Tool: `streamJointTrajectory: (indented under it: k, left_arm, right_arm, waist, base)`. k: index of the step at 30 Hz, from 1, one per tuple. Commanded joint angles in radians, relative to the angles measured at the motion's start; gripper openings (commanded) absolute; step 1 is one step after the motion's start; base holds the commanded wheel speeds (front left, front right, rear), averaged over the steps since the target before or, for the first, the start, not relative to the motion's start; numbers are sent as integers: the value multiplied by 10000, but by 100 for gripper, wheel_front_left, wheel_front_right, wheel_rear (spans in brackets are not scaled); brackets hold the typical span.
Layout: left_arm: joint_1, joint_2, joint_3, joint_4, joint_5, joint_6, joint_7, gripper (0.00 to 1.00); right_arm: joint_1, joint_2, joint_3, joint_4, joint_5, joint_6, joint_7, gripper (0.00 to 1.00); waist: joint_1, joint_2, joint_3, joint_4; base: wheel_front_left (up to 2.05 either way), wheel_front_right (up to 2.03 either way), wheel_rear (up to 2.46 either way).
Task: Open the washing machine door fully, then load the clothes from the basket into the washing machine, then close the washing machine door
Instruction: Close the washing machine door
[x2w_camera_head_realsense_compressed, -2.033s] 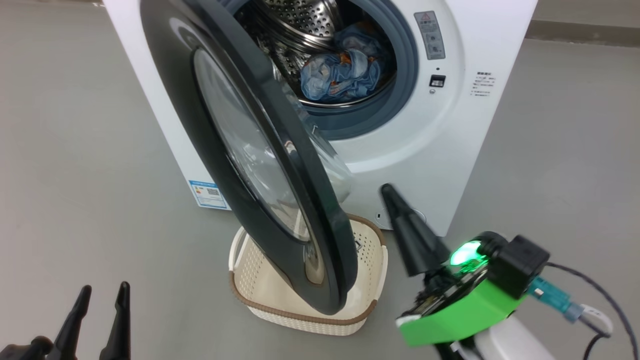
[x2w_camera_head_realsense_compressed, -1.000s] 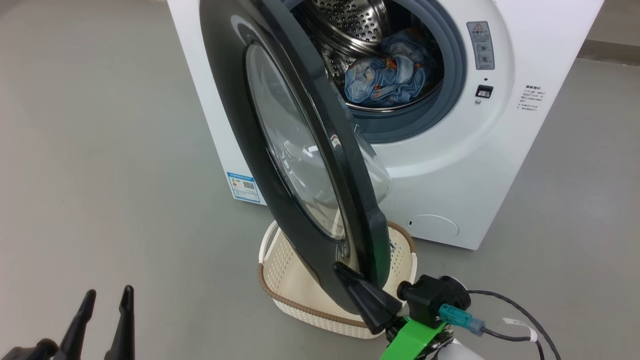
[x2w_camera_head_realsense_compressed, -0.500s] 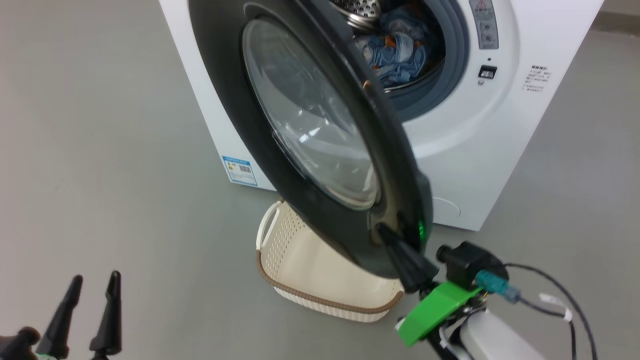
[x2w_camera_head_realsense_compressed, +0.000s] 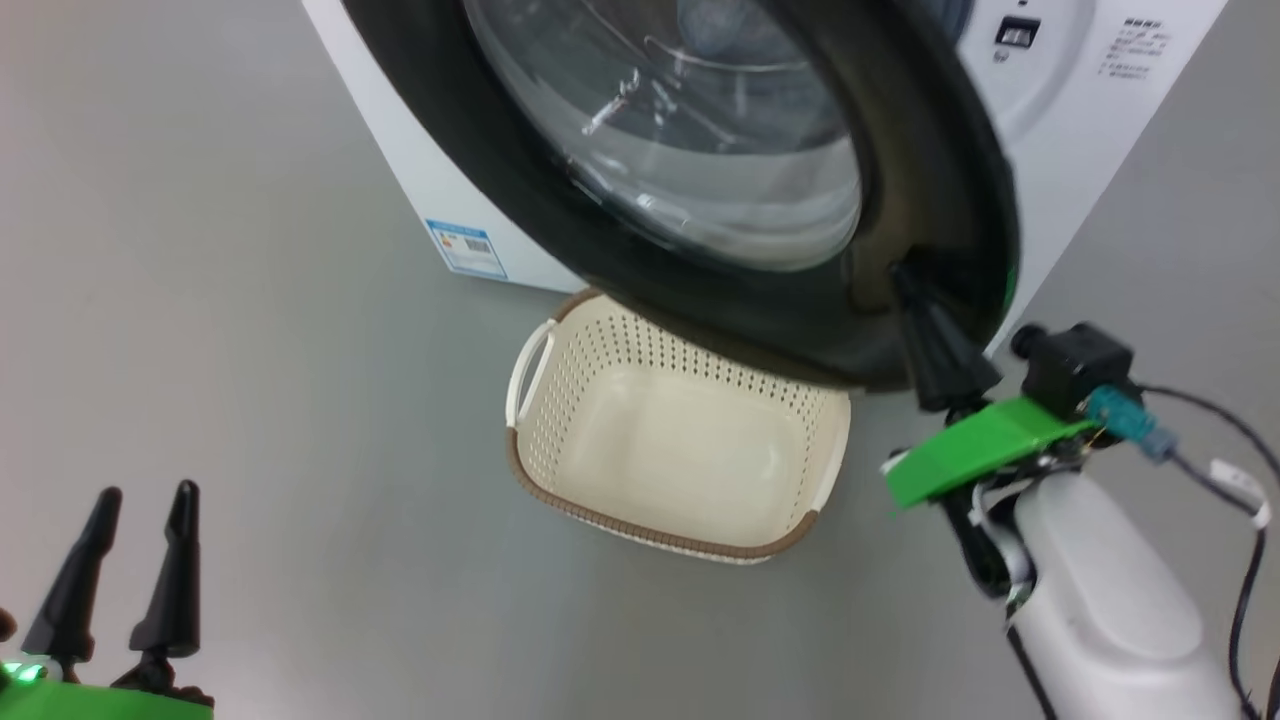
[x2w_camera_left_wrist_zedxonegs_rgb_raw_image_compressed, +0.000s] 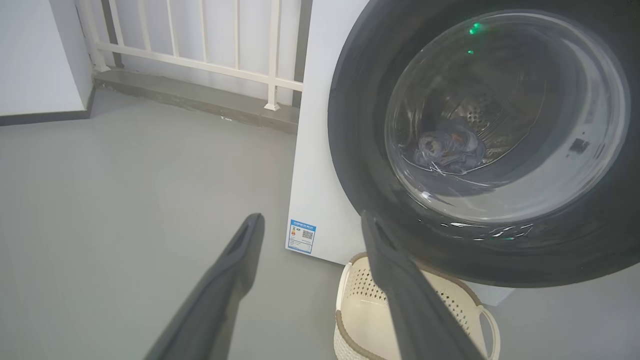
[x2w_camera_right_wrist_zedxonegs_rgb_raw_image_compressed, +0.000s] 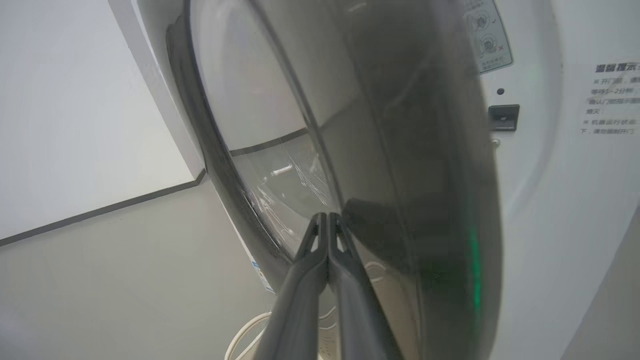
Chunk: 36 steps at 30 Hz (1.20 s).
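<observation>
You're on the last step: closing the washing machine door (x2w_camera_head_realsense_compressed: 700, 150). The basket (x2w_camera_head_realsense_compressed: 560, 400) sits empty on the floor below the door's lower edge, just in front of the washing machine (x2w_camera_head_realsense_compressed: 1070, 150). In the left wrist view the clothes (x2w_camera_left_wrist_zedxonegs_rgb_raw_image_compressed: 450, 145) show through the door glass as a blue bundle lying in the drum.

Your right gripper (x2w_camera_head_realsense_compressed: 903, 275) has its fingers pinched together with nothing between them. It works as a blunt pusher, tips against the glossy black face near the lower right rim. The right wrist view shows the same contact (x2w_camera_right_wrist_zedxonegs_rgb_raw_image_compressed: 327, 220), and the latch slot (x2w_camera_right_wrist_zedxonegs_rgb_raw_image_compressed: 503, 117) on the white front is uncovered beside the door's edge. The door is still plainly ajar, with a wide gap remaining.

Your left gripper (x2w_camera_head_realsense_compressed: 143, 500) is spread wide and empty, low and well apart from the machine.

The next move calls for a firm push straight into the door, close to the rim on the latch side, until the catch takes. Watch the tips, since they could skid on that curved, shiny surface
</observation>
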Motion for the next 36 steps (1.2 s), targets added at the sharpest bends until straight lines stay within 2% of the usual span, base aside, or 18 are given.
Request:
streamJointTrajectory:
  k: [1, 5, 13, 18, 22, 29, 36]
  left_arm:
    - [-369, 506, 370, -260, -116, 6, -105, 100]
    - [-501, 656, 359, -400, -314, 6, -105, 100]
    - [-897, 940, 362, -579, -697, 6, -105, 100]
    - [-1099, 956, 344, -631, -822, 6, -105, 100]
    - [-1235, 930, 346, -630, -926, 6, -105, 100]
    - [-1382, 857, 346, -610, -1013, 6, -105, 100]
    - [-1324, 839, 302, -582, -958, 6, -105, 100]
  right_arm:
    - [-435, 63, -157, -50, -153, -6, -80, 0]
    - [-1056, 63, -872, 281, -380, -6, -80, 0]
    - [-2774, 63, -1651, 944, -1264, -6, -80, 0]
    - [-3617, 63, -2590, 1334, -1712, -6, -80, 0]
    - [-4168, 63, -2969, 1430, -1993, -6, -80, 0]
    - [-4836, 63, -3456, 1356, -2467, -6, -80, 0]
    - [-4602, 63, -3552, 1265, -2527, -6, -80, 0]
  waist:
    - [0, 0, 472, 5]
    - [0, 0, 868, 78]
    - [0, 0, 1778, 338]
    - [0, 0, 2147, 511]
    - [0, 0, 2363, 601]
    - [0, 0, 2447, 570]
    - [0, 0, 2149, 454]
  base:
    - [0, 0, 0]
    - [0, 0, 0]
    - [0, 0, 0]
    - [0, 0, 0]
    - [0, 0, 0]
    - [0, 0, 0]
    - [0, 0, 0]
